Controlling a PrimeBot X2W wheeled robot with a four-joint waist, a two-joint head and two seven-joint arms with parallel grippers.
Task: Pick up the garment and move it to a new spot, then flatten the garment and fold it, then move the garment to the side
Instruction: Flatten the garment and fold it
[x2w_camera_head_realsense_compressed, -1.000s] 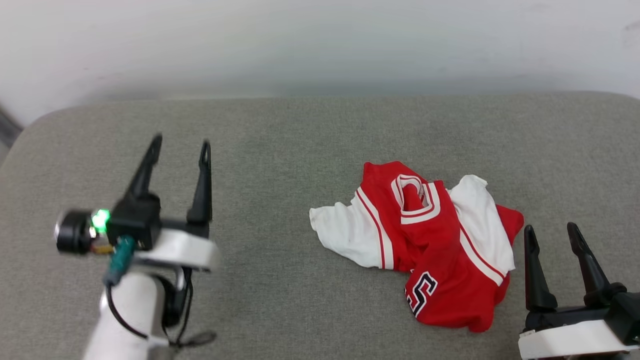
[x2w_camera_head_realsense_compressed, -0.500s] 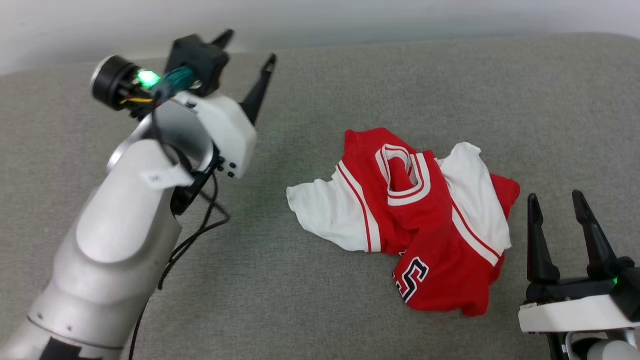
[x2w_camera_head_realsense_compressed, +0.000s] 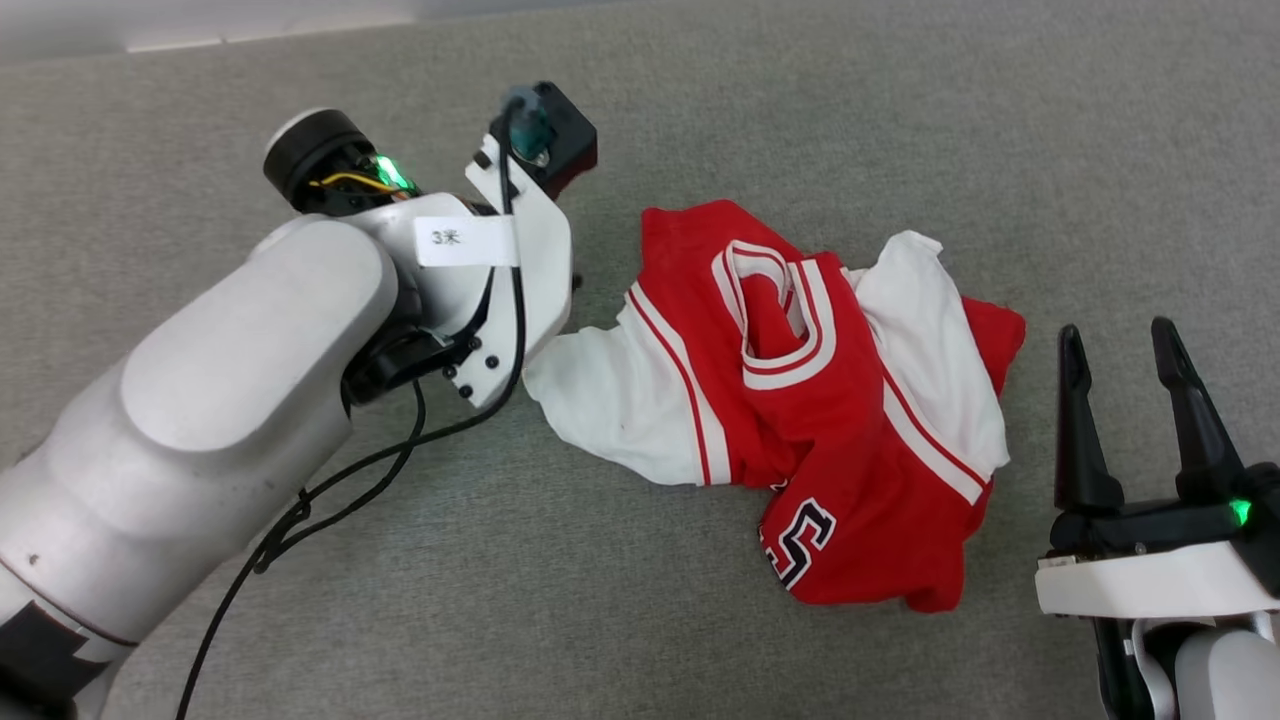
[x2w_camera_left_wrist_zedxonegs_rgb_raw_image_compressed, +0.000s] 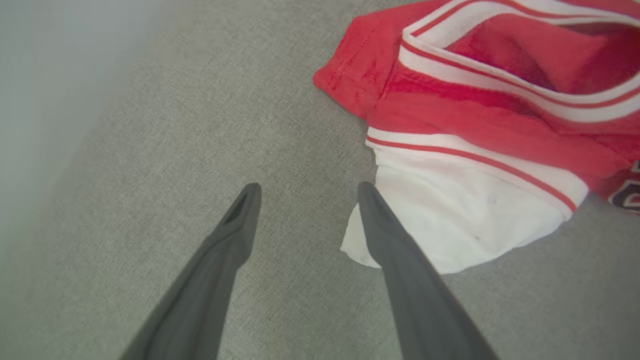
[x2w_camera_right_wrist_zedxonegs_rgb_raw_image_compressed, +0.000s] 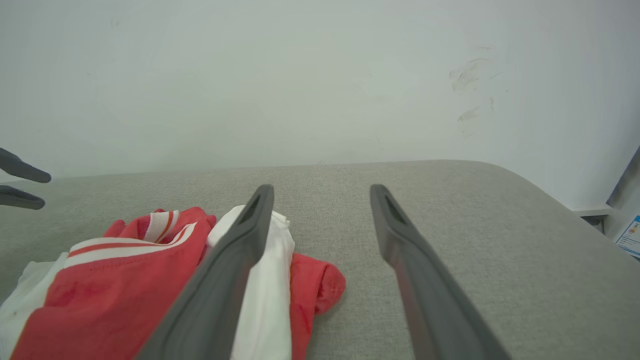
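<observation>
Red-white garment (x2w_camera_head_realsense_compressed: 800, 400) — crumpled, soft

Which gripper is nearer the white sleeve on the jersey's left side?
Left. The left gripper is open at the edge of the white sleeve, one finger overlapping it in the wrist view. The right gripper is open on the other side of the garment, clear of it.

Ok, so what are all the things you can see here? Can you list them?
garment: one, red jersey with white sleeves, crumpled on the pad between the grippers
pad: one, grey, under everything
wall: one, white, behind the pad
left gripper: one, dark fingers, open, at the garment's white sleeve, holding nothing
right gripper: one, dark fingers, open, beside the garment, holding nothing
</observation>
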